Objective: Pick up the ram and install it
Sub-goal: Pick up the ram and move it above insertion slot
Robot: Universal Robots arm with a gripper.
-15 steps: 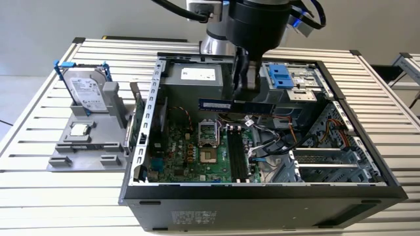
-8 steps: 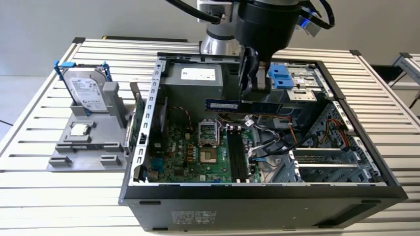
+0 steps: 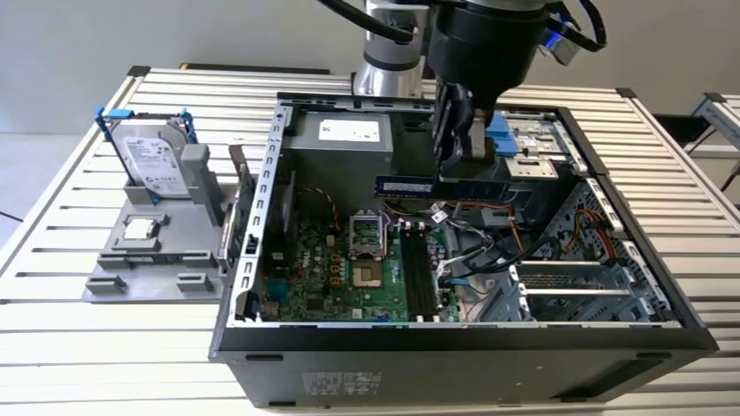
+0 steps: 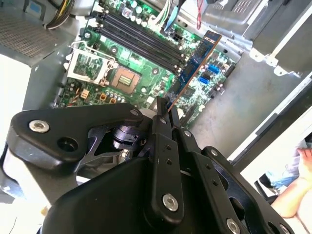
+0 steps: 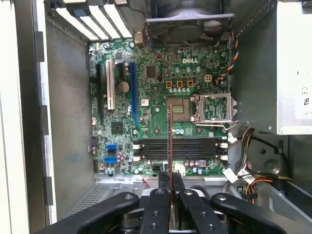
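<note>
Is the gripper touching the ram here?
Touching. In the second wrist view the gripper is closed on one end of the ram.

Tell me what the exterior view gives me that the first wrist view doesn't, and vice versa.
Exterior view: the hard drive and the processor chip on the grey fixture beside the case, and the ram seen side-on, held above the open case, crosswise to the memory slots. First wrist view: the ram seen edge-on, and the fan at the case wall. Both: the gripper with jaws shut on the ram, the memory slots and the open processor socket.
</note>
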